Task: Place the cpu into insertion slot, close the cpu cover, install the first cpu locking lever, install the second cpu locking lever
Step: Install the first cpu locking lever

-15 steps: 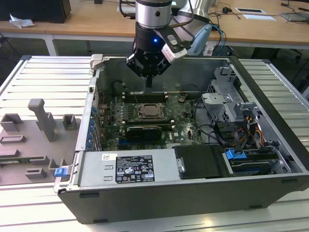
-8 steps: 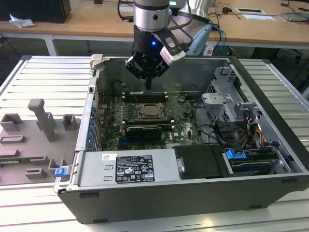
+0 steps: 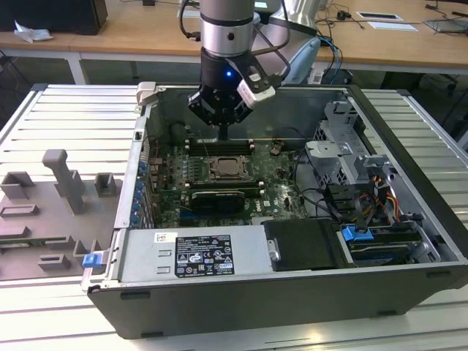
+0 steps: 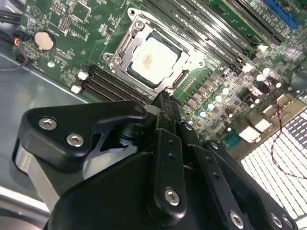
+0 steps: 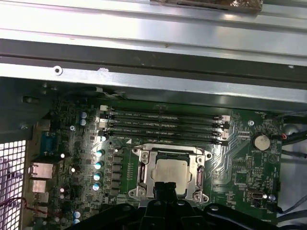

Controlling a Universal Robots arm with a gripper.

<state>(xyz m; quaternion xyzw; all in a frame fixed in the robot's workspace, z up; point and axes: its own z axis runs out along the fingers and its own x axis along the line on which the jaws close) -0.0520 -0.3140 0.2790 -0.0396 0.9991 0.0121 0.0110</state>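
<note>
Open computer case lying flat on ribbed metal desk. Grey moulded fixtures on the same desk, toward the exterior view's left, well apart from the work. Wooden desk behind, with cables and papers on top. Inside the case: green board, power supply box along the near wall, drive cage toward the exterior view's right, long black card just beside the insertion slot.

Pincer hanging inside the case, over the far edge of the slot, beside the memory slots. Fingers drawn tight together, nothing seen between them; in both wrist views the joined tip at the socket's rim, contact not clear.

Cpu seated flat in the slot, dull beige top facing up. Cpu cover lying down around it, chip showing through the square window. Coin battery on the board, near the socket.
</note>
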